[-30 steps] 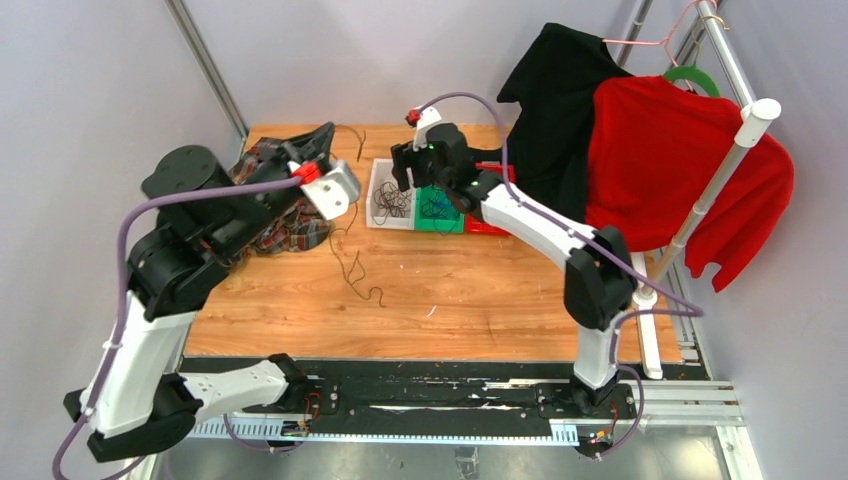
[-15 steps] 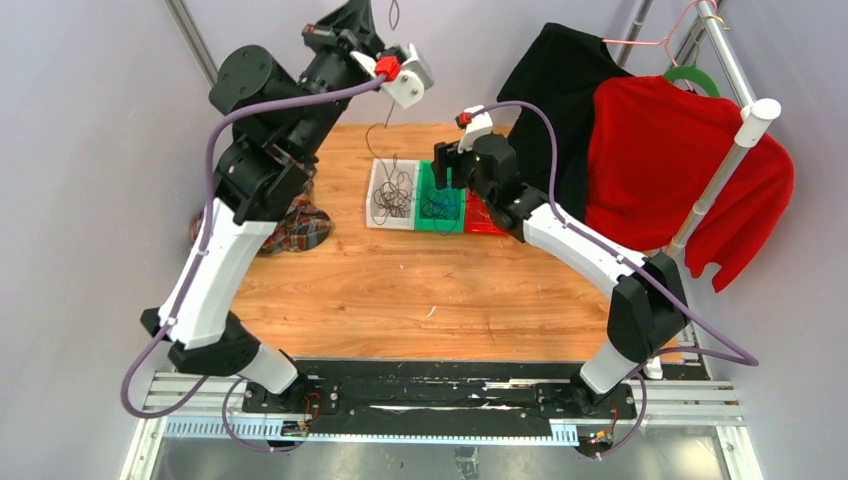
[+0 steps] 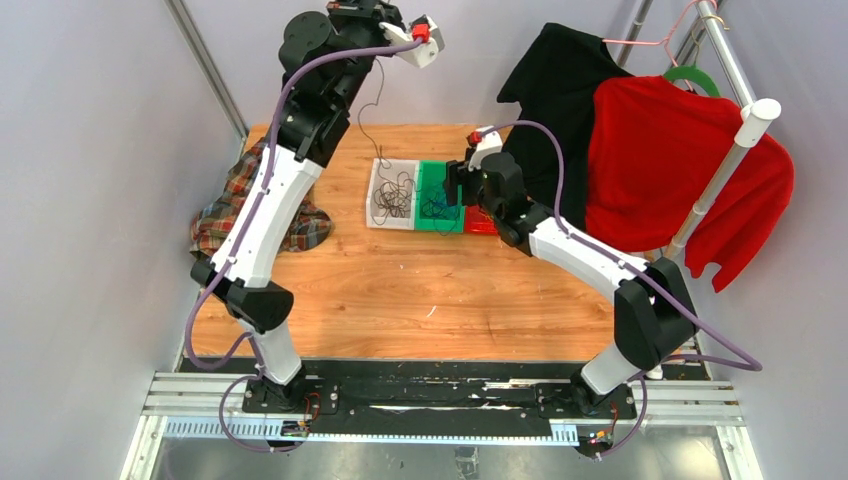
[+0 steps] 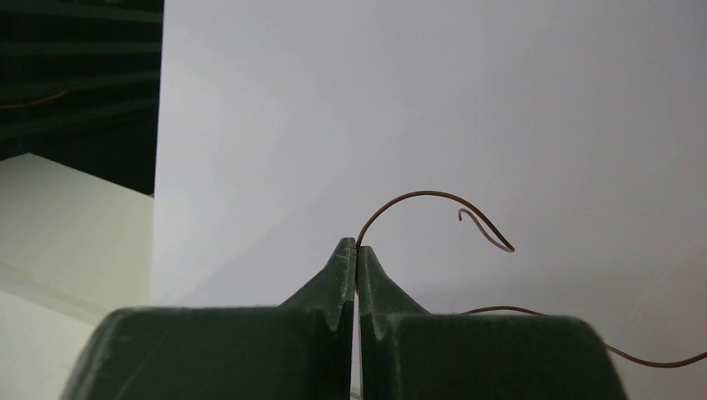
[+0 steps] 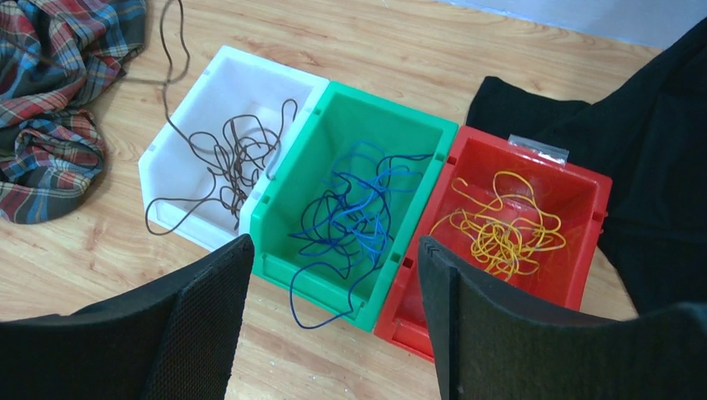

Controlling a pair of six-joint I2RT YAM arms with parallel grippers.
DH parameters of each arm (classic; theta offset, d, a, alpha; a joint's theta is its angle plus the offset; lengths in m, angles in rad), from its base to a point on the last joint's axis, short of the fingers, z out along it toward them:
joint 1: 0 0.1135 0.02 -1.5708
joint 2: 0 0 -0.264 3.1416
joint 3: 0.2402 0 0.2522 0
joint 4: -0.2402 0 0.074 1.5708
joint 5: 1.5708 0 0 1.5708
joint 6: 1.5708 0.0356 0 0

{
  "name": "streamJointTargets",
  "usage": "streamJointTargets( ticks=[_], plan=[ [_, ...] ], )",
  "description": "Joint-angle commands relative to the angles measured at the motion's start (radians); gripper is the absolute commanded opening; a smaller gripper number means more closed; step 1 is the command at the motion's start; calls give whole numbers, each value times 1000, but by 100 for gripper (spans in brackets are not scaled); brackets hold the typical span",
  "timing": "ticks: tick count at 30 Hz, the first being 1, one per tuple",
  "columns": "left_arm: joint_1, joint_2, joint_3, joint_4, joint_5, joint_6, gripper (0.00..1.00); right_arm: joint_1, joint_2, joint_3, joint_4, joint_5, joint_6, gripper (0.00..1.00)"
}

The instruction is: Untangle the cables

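Dark brown and thin, a single wire point(image 4: 417, 194) is pinched at the very tips of my left fingers point(image 4: 333, 283), which are clenched tight on it high above the wooden table point(image 5: 417, 50). Its free end curls beyond the tips. The rest hangs in a loose line down to the white plastic bin point(image 5: 179, 108), where it joins a heap of curly dark brown wires point(image 5: 233, 158). Touching that bin stands a green plastic bin point(image 5: 392, 117) with a knot of blue wires point(image 5: 350, 217), one loop spilling over its near wall onto the table. Next in the row, a red plastic bin point(image 5: 584, 192) holds a nest of yellow-orange wires point(image 5: 500, 221). My right fingers point(image 5: 200, 308) hang spread wide above the green bin, grasping nothing. A crumpled plaid cloth point(image 5: 50, 108) lies on the table to the left of the bins. A black garment point(image 5: 659, 167) drapes beside the red bin, and a red sweater point(image 3: 680, 160) hangs on a white rack point(image 3: 725, 165) at the right.
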Motion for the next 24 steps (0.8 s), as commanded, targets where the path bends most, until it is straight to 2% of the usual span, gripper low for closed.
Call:
streamJointTargets(
  ticks=[1,4,9,13,18,24],
  plan=[
    [48,31,60,96,10,-2,0,-19,-41,-48,49,12,21,72],
    [58,59,89,83,10,-29,0,-20,-49,-64,50,12,24,72],
    [59,39,45,77,28,-103,0,-20,-53,-72,51,11,24,71],
    [59,-34,-88,37,63,-255,0,-22,-59,-77,49,11,25,71],
    [58,-136,-279,6,179,-421,0,-22,-65,-82,46,14,26,71],
    [58,-157,-333,21,244,-554,0,-32,-83,-105,48,24,35,71]
  ],
)
